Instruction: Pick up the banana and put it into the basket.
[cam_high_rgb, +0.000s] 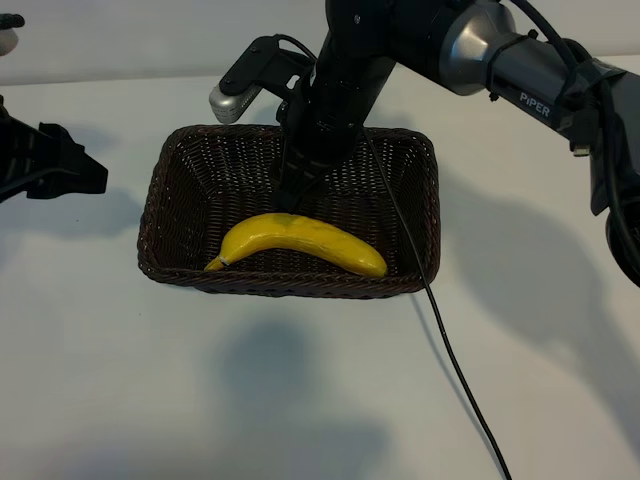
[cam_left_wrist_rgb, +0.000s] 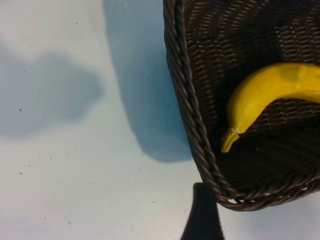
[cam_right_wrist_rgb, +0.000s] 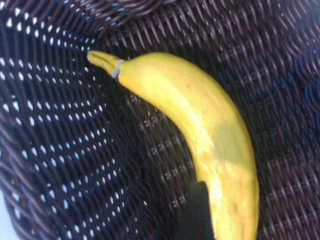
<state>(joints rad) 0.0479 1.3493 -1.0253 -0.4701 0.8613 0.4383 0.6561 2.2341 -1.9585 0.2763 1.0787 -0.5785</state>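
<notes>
Banana (cam_high_rgb: 300, 242) lies loose in the basket (cam_high_rgb: 160, 215), near side, stem pointing left. Right gripper (cam_high_rgb: 292, 200) hangs just above it, fingers apart, gripping nothing. Left gripper (cam_high_rgb: 75, 170) parked far left, open.

a plain white table (cam_high_rgb: 300, 400) carries the scene. the dark brown wicker basket (cam_high_rgb: 160, 215) sits directly on it, near the middle. a thin black cable (cam_high_rgb: 462, 385) trails across it toward five o'clock.

Probably a lab: robot arms (cam_high_rgb: 520, 60) mounted at a bare white table (cam_high_rgb: 120, 380).
</notes>
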